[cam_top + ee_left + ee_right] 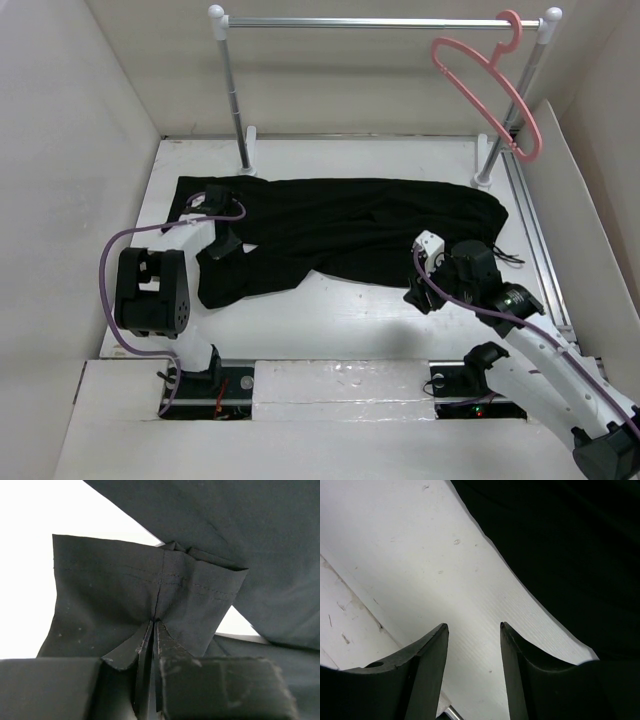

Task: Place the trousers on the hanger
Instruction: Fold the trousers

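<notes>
The black trousers [350, 235] lie spread across the white table, from the far left to the right. The pink hanger [485, 75] hangs by its hook on the right end of the silver rail, away from both grippers. My left gripper [222, 240] is at the trousers' left end, shut on a hemmed edge of the fabric [150, 587]; the closed jaws [154, 625] pinch it at the seam. My right gripper [420, 293] is open and empty over bare table just in front of the trousers' near edge [560, 555], its fingers [432, 645] apart.
The silver rail [380, 22] on white posts stands at the back. A metal track [535, 240] runs along the table's right edge. White walls close in the left and right sides. The thin drawstring [508, 255] trails at the trousers' right end.
</notes>
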`<state>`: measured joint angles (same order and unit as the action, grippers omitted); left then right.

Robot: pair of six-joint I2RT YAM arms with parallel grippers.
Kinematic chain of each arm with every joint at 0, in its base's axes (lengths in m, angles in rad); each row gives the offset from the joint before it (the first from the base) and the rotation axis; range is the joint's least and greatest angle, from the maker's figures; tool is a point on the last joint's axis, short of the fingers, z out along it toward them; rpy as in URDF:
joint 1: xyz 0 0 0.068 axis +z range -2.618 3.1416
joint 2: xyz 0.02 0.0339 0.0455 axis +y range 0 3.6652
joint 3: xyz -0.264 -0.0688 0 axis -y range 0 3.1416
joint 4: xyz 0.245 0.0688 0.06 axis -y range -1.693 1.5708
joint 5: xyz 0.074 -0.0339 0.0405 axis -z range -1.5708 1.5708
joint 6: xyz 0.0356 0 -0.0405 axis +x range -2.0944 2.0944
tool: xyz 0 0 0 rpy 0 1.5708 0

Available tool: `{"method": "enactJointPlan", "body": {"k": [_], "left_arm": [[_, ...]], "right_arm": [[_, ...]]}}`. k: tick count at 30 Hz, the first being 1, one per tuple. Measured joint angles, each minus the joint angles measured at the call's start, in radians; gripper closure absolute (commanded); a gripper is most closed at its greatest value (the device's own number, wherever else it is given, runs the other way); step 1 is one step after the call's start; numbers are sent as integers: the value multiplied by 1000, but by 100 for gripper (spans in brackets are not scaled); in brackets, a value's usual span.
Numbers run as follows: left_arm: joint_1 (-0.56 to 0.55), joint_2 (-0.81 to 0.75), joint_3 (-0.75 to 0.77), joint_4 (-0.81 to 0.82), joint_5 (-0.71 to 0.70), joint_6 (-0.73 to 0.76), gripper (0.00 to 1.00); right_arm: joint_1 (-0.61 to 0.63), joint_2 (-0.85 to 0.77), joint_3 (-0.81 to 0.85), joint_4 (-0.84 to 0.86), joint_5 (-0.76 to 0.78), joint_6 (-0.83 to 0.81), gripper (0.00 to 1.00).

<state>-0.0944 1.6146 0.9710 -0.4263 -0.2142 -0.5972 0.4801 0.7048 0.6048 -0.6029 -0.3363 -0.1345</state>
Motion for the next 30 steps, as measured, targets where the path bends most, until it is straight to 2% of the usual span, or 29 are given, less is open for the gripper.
{"method": "enactJointPlan", "body": {"k": [7,12,16,25,30], "left_arm": [[0,-41,48,-57,-69,-14,100],[6,-237,116,-123,-156,-24,100],[54,-395,154,-141,-239,-39,100],[115,-536,56,-316,-445,-202,100],[237,-563,46,-408,-562,-260,100]], "right_arm": [[0,-3,0,0,0,0,48],[0,0,0,1,4,0,48],[9,15,0,2,12,0,48],[12,37,0,0,45,4,48],[12,38,10,-42,98,11,43]]}}
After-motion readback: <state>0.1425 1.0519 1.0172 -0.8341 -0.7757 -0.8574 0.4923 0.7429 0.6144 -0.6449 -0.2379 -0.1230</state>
